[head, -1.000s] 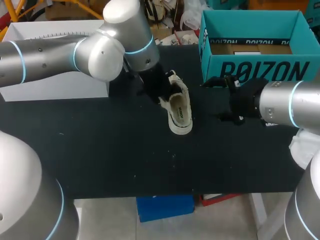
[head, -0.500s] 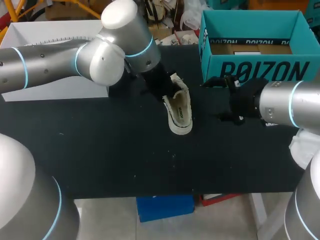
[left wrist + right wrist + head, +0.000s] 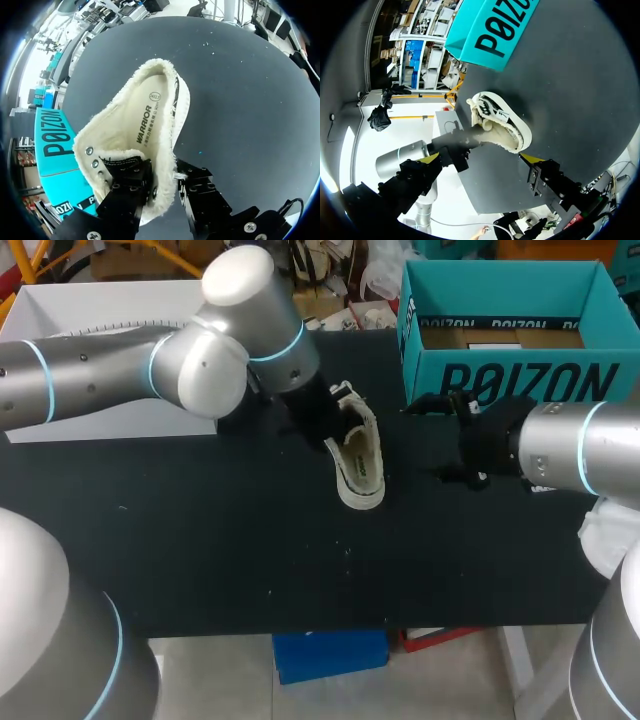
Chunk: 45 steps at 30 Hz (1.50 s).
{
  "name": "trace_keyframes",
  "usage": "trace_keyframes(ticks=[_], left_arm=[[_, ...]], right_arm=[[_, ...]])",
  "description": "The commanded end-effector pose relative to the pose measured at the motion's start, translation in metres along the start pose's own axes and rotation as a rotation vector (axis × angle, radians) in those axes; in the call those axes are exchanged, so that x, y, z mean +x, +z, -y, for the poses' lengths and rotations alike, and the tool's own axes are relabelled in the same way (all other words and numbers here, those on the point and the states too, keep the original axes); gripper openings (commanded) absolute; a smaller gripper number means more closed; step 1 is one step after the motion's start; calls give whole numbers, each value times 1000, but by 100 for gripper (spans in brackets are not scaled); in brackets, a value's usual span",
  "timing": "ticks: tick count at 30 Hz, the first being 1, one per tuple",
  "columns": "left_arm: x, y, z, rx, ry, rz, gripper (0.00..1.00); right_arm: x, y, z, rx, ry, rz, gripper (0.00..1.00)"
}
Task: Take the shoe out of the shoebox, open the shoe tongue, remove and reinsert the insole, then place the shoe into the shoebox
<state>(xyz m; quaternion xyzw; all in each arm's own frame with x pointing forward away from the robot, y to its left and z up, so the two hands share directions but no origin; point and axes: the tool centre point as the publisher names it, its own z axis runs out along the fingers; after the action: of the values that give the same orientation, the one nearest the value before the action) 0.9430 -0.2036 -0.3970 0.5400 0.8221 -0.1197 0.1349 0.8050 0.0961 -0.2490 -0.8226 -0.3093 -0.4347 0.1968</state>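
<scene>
One slight shift: the left tool (image 3: 162, 172) stayed clamped on the shoe (image 3: 145, 115), apparently mid tongue-opening; the right tool (image 3: 480, 160) hung open, empty.

Black matte tabletop (image 3: 200, 540) fills the scene | large white rectangular cardboard box (image 3: 90, 295) sits at its far left corner, partly hidden | tiny pale specks (image 3: 348, 552) dot the dark surface near the front
</scene>
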Motion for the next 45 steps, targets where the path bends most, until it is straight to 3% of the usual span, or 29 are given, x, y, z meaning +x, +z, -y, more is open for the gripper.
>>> trace_keyframes(ticks=[1, 11, 12, 13, 23, 33, 45], left_arm=[[-4, 8, -1, 1, -1, -1, 28], [-3, 18, -2, -2, 14, -24, 24], [-3, 18, -2, -2, 15, -24, 16], [-4, 18, -2, -7, 23, -26, 0], [-5, 1, 1, -3, 37, -18, 0], [-11, -56, 9, -34, 67, 11, 0], [4, -131, -1, -145, 17, 39, 0]], right_arm=[[-6, -3, 6, -332, 125, -10, 100], [-6, -3, 6, -332, 125, -10, 100], [-6, -3, 6, -332, 125, -10, 100], [-6, -3, 6, -332, 125, -10, 100], [-6, -3, 6, -332, 125, -10, 100], [-6, -3, 6, -332, 125, -10, 100], [-6, -3, 6, -332, 125, -10, 100]])
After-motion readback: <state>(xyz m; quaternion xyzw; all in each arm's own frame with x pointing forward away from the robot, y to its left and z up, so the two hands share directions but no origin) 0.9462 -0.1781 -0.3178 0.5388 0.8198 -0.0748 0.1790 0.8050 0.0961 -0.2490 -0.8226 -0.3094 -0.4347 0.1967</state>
